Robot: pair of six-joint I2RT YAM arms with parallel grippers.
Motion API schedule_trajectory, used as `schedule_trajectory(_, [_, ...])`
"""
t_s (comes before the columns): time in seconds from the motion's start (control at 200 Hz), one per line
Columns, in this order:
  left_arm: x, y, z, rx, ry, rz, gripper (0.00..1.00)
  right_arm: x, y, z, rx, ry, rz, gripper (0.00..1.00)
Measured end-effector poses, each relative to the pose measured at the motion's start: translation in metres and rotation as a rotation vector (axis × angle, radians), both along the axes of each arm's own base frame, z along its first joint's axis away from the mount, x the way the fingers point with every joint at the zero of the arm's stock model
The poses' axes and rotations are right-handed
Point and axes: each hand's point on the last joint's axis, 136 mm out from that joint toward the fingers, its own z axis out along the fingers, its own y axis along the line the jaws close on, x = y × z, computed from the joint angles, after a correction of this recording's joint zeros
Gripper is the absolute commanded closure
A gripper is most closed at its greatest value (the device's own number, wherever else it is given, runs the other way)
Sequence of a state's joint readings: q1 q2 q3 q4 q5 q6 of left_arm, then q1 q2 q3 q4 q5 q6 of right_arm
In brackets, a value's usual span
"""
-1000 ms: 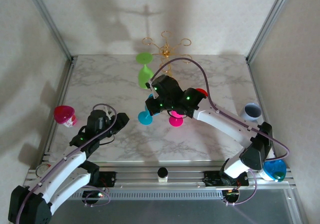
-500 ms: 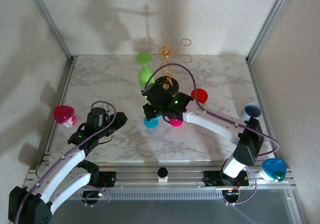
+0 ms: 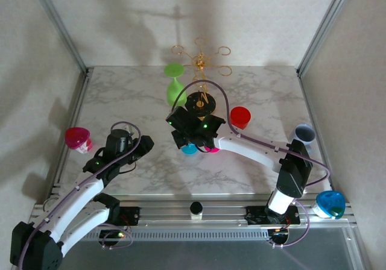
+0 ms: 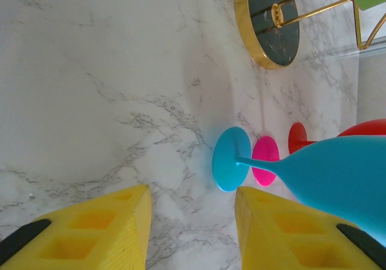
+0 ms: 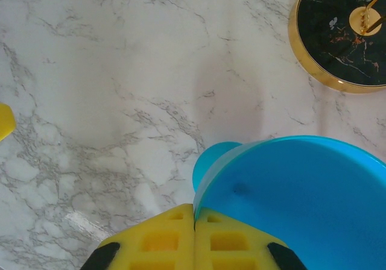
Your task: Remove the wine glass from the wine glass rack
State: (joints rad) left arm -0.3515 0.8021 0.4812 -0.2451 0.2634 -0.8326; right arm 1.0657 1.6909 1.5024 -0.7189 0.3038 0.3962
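Blue wine glass [image 5: 301, 188], rim pinched in tightly closed R gripper [image 5: 194, 231], over marble table [image 5: 90, 53]. L gripper [image 4: 192, 222] half-open, empty. Green wine glass [image 3: 175, 89] hangs on gold rack [image 3: 202, 59].

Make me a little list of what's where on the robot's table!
rack: gold, at the back of the table
green glass: hanging foot-up on the rack
right fingers: shut on the rim of the blue glass
left fingers: open, empty, above the table
red glass: standing right of the rack's base
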Motion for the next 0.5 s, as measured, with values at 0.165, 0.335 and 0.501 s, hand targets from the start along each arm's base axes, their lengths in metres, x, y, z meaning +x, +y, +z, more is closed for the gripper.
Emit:
schedule_trajectory(0.165, [0.0,0.0,0.0,0.0,0.001,-0.001,0.58,0.002,-0.002,0.0,-0.009,-0.011,-0.009,1.0])
schedule_trajectory(0.335, [0.0,0.0,-0.003,0.003,0.009,-0.001,0.58,0.003,-0.001,-0.005,-0.02,-0.007,-0.01,1.0])
schedule_trajectory(0.501, [0.0,0.0,-0.003,0.003,0.009,-0.001,0.58,0.003,0.0,-0.012,-0.035,0.001,-0.008,1.0])
